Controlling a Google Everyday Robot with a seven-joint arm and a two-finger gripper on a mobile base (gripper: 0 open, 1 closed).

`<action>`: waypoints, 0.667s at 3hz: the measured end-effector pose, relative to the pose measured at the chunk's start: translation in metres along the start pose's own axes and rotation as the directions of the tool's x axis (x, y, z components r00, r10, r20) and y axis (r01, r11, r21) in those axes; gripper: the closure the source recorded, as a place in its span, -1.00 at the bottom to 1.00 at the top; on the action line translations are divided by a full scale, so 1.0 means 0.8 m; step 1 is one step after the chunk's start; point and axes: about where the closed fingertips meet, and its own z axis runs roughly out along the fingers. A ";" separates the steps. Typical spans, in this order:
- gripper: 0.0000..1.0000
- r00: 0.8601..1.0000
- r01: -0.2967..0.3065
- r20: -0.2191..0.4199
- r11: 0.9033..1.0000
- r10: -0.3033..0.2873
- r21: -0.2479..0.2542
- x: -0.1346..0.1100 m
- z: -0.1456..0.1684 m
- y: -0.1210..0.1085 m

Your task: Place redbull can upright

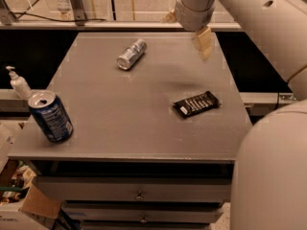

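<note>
Aloft, end effector [188, 32] near slim redbull can [131, 54]

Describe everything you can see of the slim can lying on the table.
The slim can looks like silver metal, narrow and tall in shape. It lies on its side, not upright, on the far half of the grey table, with one round end turned toward the camera and leftward. Only the tabletop touches it. The gripper hangs apart from it, over the table's far right corner.

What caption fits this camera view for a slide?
Gripper hovers over the table, far right; redbull can lies on its side.
</note>
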 end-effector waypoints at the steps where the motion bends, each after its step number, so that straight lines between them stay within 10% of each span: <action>1: -1.00 0.997 0.066 0.032 0.998 -0.065 -0.018 -0.008 0.043 -0.022; 2: -1.00 0.991 0.113 0.081 0.993 -0.111 -0.021 -0.025 0.077 -0.036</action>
